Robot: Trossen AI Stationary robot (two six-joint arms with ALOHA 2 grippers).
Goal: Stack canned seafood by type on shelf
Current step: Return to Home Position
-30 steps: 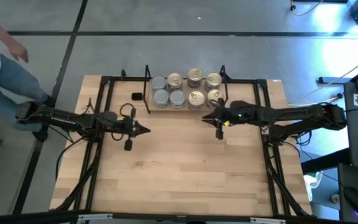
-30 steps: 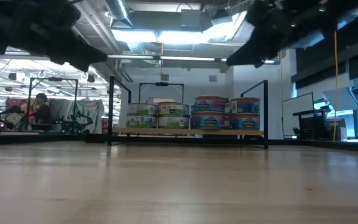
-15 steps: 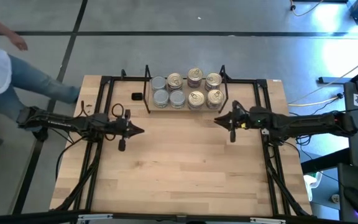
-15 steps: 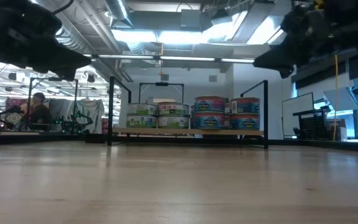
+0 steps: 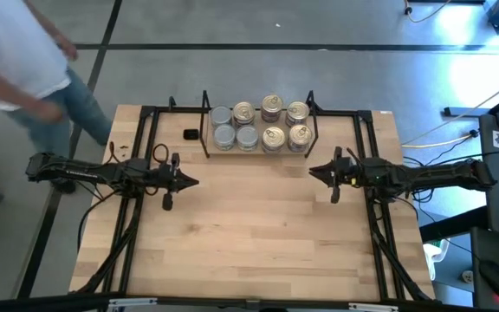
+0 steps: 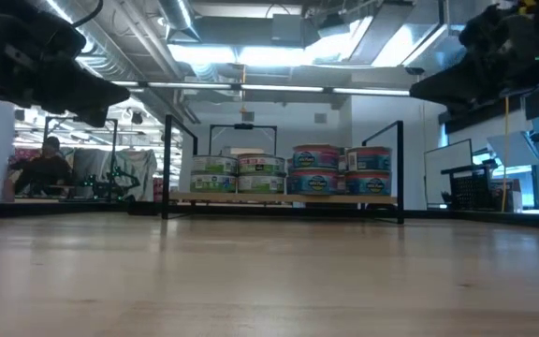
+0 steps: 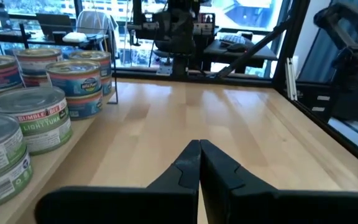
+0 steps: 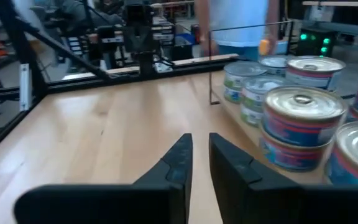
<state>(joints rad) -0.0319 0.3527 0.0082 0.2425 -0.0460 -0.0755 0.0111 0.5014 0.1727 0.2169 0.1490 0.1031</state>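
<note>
The shelf (image 5: 206, 130), a black wire rack on a light wood base (image 6: 279, 197), stands at the table's far middle. The canned seafood rests on it: silver-grey-lidded tins (image 5: 223, 134) at the left stacked two high (image 6: 215, 174), gold-lidded tins (image 5: 273, 137) at the right, stacked two high (image 6: 316, 168). My left gripper (image 5: 196, 181) hovers shut, left of and nearer than the shelf, its fingertips together (image 7: 199, 144). My right gripper (image 5: 312, 171) hovers right of the shelf's near corner, with a narrow empty gap between its fingers (image 8: 201, 138).
A small black object (image 5: 190, 134) lies on the table left of the shelf. Black rails (image 5: 150, 139) edge the table at both sides. A person (image 5: 24, 52) moves beyond the far left corner. Bare wood (image 5: 249, 243) fills the near half.
My right gripper has drawn back from the shelf toward the table's right edge. My left gripper has drawn back a little toward the left edge. The tins have stayed in place. The person has walked along the far left.
</note>
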